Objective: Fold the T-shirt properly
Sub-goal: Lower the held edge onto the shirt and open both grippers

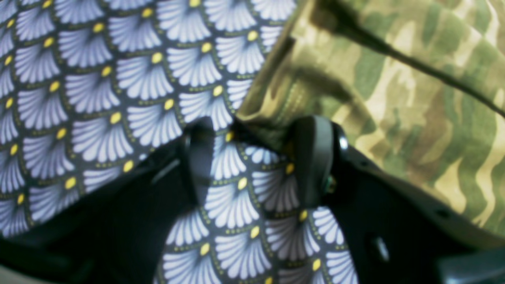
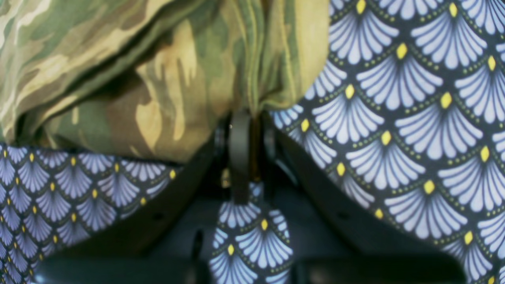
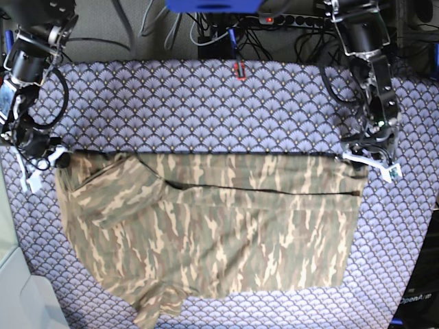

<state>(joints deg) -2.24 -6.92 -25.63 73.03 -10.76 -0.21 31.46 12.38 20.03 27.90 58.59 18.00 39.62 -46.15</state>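
Note:
The camouflage T-shirt [image 3: 219,226] lies spread on the table, folded over along its far edge, with one sleeve [image 3: 110,192] turned in at the left. In the right wrist view my right gripper [image 2: 252,118] is shut on a bunched edge of the T-shirt [image 2: 138,79]. It sits at the shirt's far left corner [image 3: 58,157]. My left gripper [image 1: 256,150] stands open low over the cloth, and the T-shirt's corner [image 1: 276,106] lies just at its fingertips. In the base view this gripper [image 3: 365,163] is at the shirt's far right corner.
A purple scale-patterned cloth [image 3: 206,103] covers the whole table under the shirt. Cables and a power strip [image 3: 274,20] run behind the far edge. A small red mark [image 3: 239,69] sits at the back centre. A clear bin [image 3: 20,301] stands off the near left corner.

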